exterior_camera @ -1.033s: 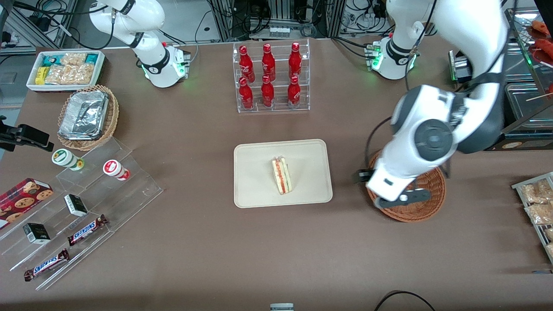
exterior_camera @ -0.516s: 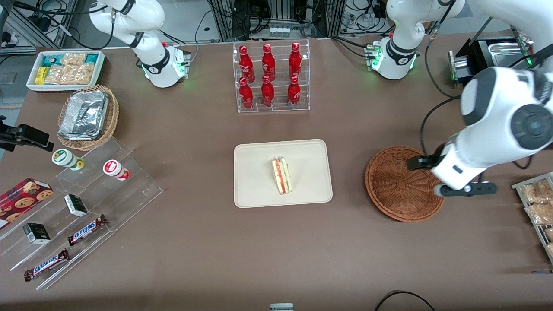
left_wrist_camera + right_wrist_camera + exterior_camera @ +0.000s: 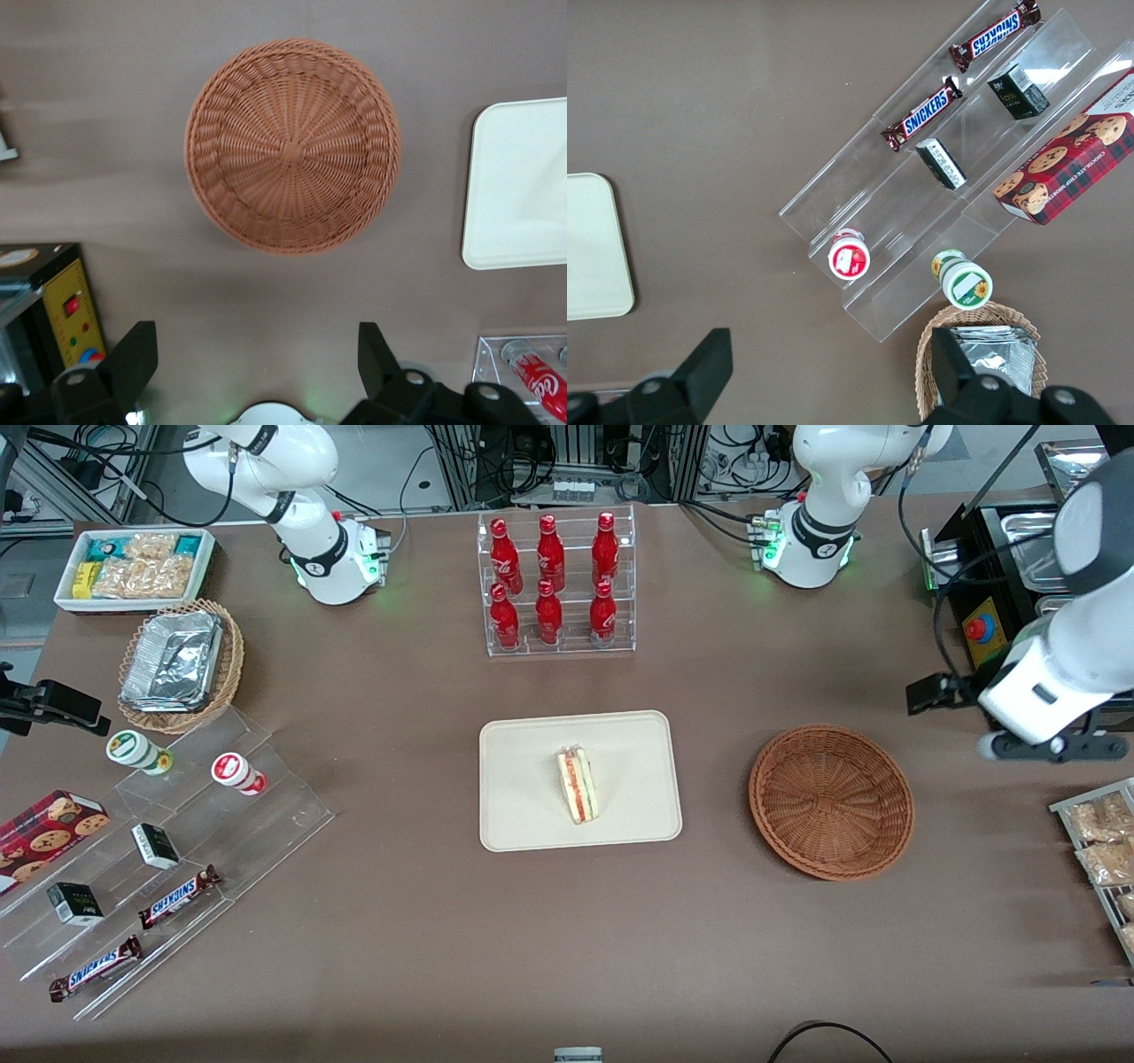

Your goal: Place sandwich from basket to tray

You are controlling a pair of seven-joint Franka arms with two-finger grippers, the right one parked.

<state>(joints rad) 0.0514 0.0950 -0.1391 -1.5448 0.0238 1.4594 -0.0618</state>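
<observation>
Jaws are spread wide with nothing between them, and the gripper (image 3: 1028, 746) hangs up in the air near the working arm's end of the table (image 3: 425, 921), well clear of everything. A second ago it was sitting right over the basket, half a second ago it was at the basket's rim, and now it's pulled off completely, so it's clearly retreating.

Going across from the parked arm's end: way off from the jaws there's the clear stepped rack (image 3: 177, 824) with the candy bars and little jars, and the rack of red bottles (image 3: 555, 583) farther from the front camera. Then the tray (image 3: 523, 744), well apart from the jaws, with the sandwich (image 3: 578, 785) lying flat near its middle, striped edge showing. It hasn't budged in the last second.

Next is the basket (image 3: 831, 802), the closest thing to the jaws but still not under them. The wrist camera looks straight into the basket (image 3: 292, 146) and it's bare wicker, nothing in it, with a corner of the tray (image 3: 518, 177) beside it.

So I'd say the job's basically done: sandwich out of the basket, on the tray, arm just backing off.
</observation>
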